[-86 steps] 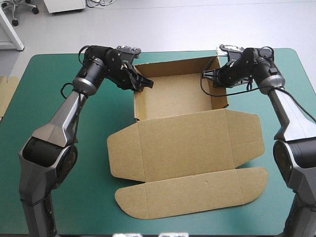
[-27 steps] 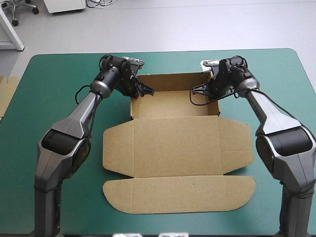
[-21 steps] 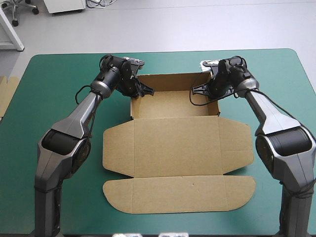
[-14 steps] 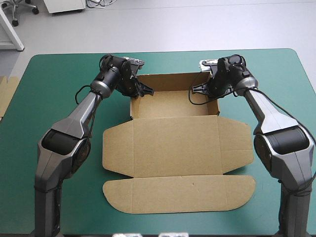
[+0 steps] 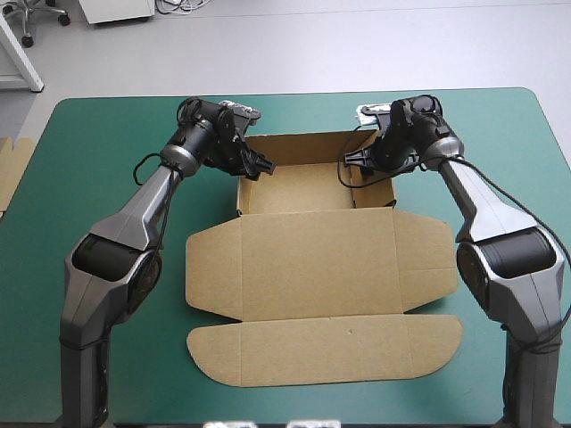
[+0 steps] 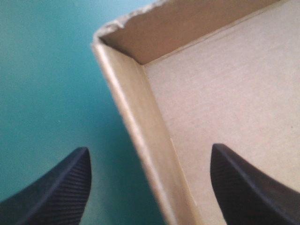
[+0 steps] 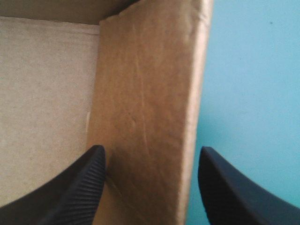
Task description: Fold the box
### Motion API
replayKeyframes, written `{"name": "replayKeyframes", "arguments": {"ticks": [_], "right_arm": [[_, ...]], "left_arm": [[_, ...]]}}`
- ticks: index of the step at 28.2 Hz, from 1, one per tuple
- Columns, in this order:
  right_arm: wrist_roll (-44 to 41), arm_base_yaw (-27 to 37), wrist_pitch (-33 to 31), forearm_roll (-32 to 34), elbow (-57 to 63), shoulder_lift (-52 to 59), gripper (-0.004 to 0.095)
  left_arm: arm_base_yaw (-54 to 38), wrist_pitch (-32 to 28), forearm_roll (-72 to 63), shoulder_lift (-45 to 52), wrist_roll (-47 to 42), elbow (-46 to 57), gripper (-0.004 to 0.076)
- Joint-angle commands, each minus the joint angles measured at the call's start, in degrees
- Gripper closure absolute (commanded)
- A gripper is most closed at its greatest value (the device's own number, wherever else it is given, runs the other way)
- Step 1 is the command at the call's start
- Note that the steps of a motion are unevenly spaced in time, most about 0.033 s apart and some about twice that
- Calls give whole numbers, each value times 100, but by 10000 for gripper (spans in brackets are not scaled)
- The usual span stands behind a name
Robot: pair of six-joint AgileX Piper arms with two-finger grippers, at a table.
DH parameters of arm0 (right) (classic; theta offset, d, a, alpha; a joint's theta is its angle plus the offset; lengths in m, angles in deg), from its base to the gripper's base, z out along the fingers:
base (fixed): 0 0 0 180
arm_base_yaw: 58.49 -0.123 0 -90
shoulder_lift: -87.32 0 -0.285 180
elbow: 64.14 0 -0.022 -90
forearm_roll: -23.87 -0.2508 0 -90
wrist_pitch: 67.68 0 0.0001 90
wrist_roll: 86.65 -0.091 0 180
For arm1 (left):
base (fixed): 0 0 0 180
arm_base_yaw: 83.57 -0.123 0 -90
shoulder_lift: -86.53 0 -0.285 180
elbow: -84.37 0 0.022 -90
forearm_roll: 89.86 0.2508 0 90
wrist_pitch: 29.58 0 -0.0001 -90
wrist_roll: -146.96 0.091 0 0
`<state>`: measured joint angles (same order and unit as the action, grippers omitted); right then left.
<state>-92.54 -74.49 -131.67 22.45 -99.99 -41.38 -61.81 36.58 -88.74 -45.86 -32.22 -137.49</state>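
Box tray walls being set, a pincer open astride each.

High view: the box [image 5: 312,189] sits on the teal-green worktop [image 5: 89,178] as an open tray with its lid [image 5: 312,267] lying flat. The left pincer [image 5: 260,166] and right pincer [image 5: 353,159] are at the box's far corners. Left wrist view: that pincer is open, straddling the left wall [image 6: 140,140] and gripping nothing. Right wrist view: likewise open about the right wall [image 7: 150,84]. The next move probably calls for pinching each wall so its tuck seats squarely.
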Motion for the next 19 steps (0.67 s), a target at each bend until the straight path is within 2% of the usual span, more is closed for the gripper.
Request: {"name": "replayKeyframes", "arguments": {"ticks": [1, 7, 11, 15, 19], "right_arm": [[72, 108, 85, 24, -181, 564, 285], [128, 156, 82, -39, -181, 956, 287], [241, 156, -28, -121, -181, 1189, 288], [353, 156, -97, -125, -129, 1515, 355], [375, 156, 262, -125, 303, 2169, 414]], "left_arm": [[7, -146, -112, 523, -16, -154, 208], [7, -132, -193, 838, 11, -154, 212], [7, -114, -182, 1161, 11, -154, 259], [7, -85, -182, 1563, 38, -14, 297], [7, -240, -171, 2160, 49, 523, 299]]}}
